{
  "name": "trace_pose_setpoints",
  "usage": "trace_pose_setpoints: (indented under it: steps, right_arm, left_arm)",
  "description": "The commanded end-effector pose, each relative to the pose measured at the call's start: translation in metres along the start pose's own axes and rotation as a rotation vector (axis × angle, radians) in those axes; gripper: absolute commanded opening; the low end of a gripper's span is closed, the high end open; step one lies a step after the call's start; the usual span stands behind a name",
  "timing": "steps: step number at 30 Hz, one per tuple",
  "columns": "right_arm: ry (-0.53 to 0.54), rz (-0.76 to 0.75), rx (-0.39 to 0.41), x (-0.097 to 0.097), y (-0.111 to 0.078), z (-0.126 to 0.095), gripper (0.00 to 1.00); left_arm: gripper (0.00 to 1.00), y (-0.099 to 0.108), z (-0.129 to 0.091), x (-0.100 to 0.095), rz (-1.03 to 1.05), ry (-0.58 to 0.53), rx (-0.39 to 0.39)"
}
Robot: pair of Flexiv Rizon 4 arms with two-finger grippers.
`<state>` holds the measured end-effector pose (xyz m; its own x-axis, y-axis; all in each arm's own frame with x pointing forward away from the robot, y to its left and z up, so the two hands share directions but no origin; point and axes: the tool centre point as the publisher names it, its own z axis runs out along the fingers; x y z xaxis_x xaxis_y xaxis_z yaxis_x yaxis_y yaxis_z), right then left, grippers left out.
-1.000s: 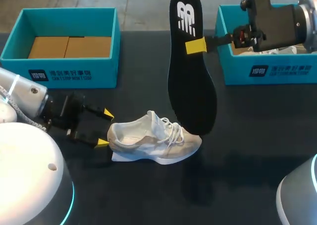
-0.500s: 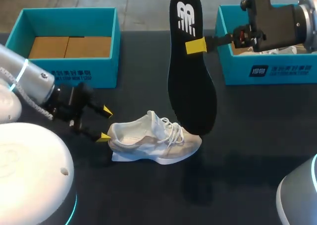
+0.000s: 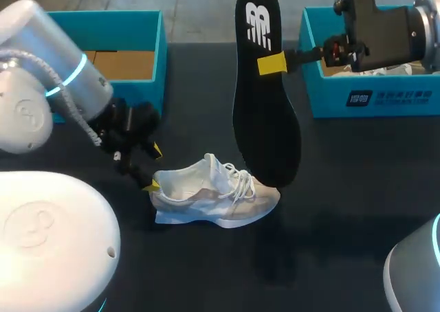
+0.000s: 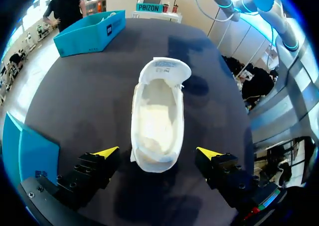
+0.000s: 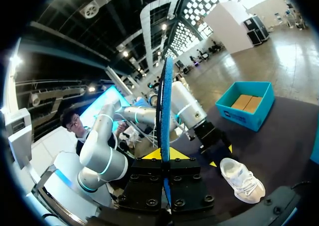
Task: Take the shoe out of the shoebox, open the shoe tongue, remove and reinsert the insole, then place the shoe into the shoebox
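Here the white shoe [image 3: 216, 192] lies on its sole near the middle of the table, a little toward 6 o'clock, with its toe to 3 o'clock and its heel to 9 o'clock. The left shoebox [image 3: 148, 95] sits at 10 o'clock and the right shoebox [image 3: 330, 95] at 2 o'clock. The right gripper [image 3: 273, 63] is clamped on the edge of the black insole [image 3: 265, 106] and holds it upright in the air, heel end up, with the broad forefoot hanging over the laces. The left gripper [image 3: 154, 168] stands open just behind the heel. In the left wrist view its yellow fingertips [image 4: 107, 151] flank the heel without pressing it, and the shoe [image 4: 158, 121] shows a bare, open mouth with the tongue pushed forward. The step looks like reinsertion. It would go best if the left fingers pinched the heel walls first, so the shoe cannot slide. The insole should then tilt toward 3 o'clock and enter forefoot first, sliding under the tongue before the heel end is pressed flat. A steep, vertical drop risks buckling the insole or snagging the laces.
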<state>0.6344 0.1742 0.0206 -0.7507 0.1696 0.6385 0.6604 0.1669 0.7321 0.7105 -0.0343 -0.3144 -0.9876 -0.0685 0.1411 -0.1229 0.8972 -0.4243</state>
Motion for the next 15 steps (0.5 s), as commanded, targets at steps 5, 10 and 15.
trace_pose_setpoints:
  steps: [5, 10, 15]
  right_arm:
    - [0.000, 0.001, 0.006, -0.0015, 0.0036, 0.0043, 0.00]
    - [0.000, 0.001, 0.006, -0.0015, 0.0036, 0.0043, 0.00]
    - [0.000, 0.001, 0.006, -0.0015, 0.0036, 0.0043, 0.00]
  left_arm:
    - [1.00, -0.0078, -0.0028, 0.0061, 0.034, -0.021, -0.246]
    - [1.00, -0.0112, -0.0044, 0.0090, 0.059, -0.034, -0.312]
    - [1.00, -0.0124, -0.0039, 0.0094, 0.088, -0.022, -0.341]
